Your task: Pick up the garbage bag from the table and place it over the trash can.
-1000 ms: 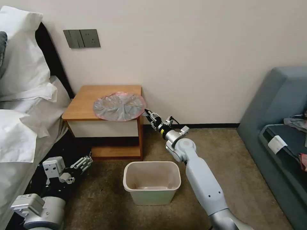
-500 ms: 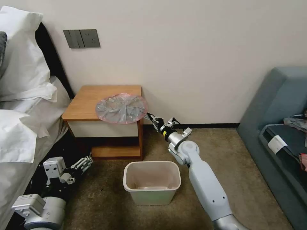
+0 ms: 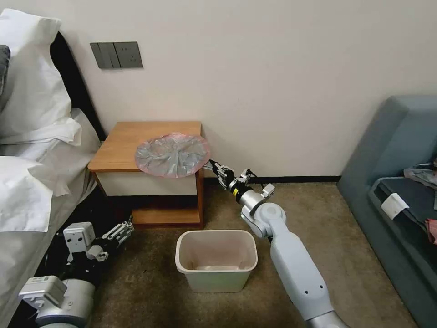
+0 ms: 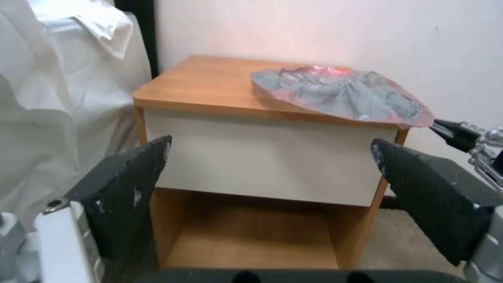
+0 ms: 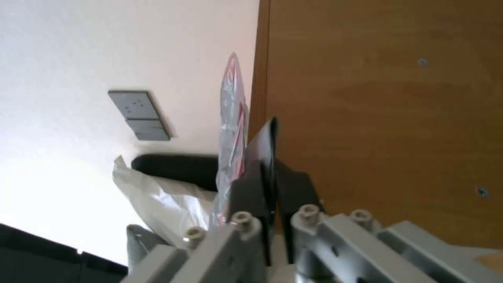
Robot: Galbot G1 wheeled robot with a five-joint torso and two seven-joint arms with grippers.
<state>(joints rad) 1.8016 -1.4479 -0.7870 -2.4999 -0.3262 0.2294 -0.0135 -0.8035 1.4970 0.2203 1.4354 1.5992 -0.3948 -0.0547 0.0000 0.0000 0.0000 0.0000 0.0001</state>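
The garbage bag [image 3: 173, 154], a flat crinkly grey disc with a pink rim, lies on the table [image 3: 120, 142] and overhangs its front right corner. My right gripper [image 3: 210, 162] reaches in from the right and is shut on the bag's rim just off the table's side; in the right wrist view its fingers [image 5: 262, 157] are pressed together beside the wooden side panel [image 5: 388, 98], with the bag [image 5: 232, 102] edge-on. The trash can [image 3: 214, 279] stands open on the carpet in front of the table. My left gripper [image 3: 124, 228] waits open low at the left, facing the table [image 4: 210, 84].
A bed with white pillows [image 3: 32, 105] borders the table's left side. A grey sofa [image 3: 400, 150] stands at the right. Brown carpet [image 3: 327, 214] lies open between the trash can and the sofa. The wall runs close behind the table.
My right arm has drawn back to the right and slightly down, and the bag has slid a little to the right with it, overhanging the corner more. The left arm has stayed put.
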